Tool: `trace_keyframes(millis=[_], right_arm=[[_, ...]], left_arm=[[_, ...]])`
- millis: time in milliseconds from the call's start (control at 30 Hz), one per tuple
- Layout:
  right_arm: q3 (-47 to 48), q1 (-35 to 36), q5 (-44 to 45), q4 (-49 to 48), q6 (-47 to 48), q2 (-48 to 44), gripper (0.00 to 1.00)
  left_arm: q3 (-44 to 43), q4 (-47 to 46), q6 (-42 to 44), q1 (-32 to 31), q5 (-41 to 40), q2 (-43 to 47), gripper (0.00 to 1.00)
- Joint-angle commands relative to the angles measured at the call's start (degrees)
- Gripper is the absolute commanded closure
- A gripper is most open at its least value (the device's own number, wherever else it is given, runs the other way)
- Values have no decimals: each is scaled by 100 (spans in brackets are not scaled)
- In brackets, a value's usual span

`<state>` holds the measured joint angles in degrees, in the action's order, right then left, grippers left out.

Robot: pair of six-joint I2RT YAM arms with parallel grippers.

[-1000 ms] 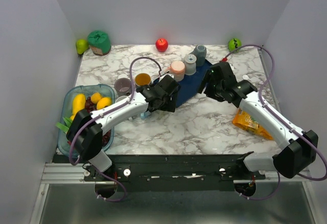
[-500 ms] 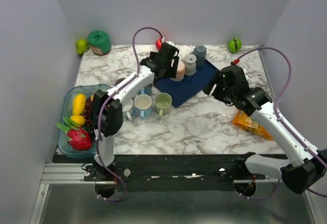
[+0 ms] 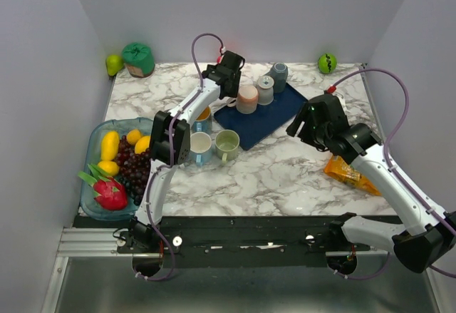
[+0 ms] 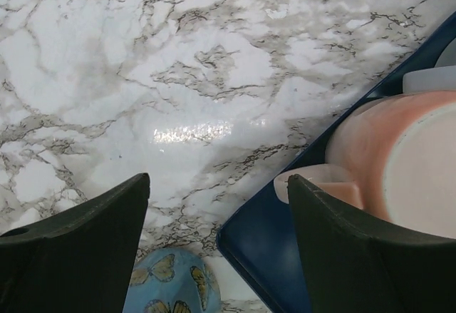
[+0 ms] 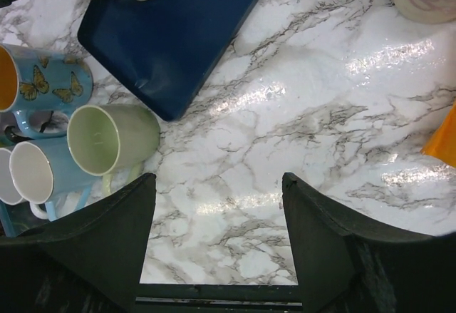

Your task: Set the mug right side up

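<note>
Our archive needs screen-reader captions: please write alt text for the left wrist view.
The left gripper, jaws open, hovers above a marble table, beside an upside-down pink mug on a blue mat at right. A blue butterfly-patterned mug peeks in at the bottom edge.

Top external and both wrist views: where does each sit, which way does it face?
Top external: above, behind the bases, looking down on the marble table; left arm and right arm show.
Left wrist: on the left arm, facing down at the upside-down pink mug on the navy tray; left claw shows, open.
Right wrist: on the right arm, facing down at the green mug; right claw shows, open.
Shared: both wrist views catch the tray and butterfly mug.
</note>
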<state>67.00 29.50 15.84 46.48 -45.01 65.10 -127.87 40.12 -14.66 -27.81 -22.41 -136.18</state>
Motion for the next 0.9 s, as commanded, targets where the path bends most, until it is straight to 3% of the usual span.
trace_keyframes(millis=[0,300,433,667,867], right_arm=[[-29,-40,271,274,-95,-129,23],[59,-41,315,511,-174,-173,24],[-55,-40,341,547,-253,-287,24],[-301,-32,350,538,-350,-498,25],[-434,-40,315,441,-368,-612,25]], left_arm=[[-299,-223,586,-14,272,-277,14],[482,-943,1000,-5,1677,12,16],[1324,-1401,1026,-14,2502,425,19],[2222,-1770,631,-57,2698,1153,32],[2952,-2078,630,-312,2654,1813,30]])
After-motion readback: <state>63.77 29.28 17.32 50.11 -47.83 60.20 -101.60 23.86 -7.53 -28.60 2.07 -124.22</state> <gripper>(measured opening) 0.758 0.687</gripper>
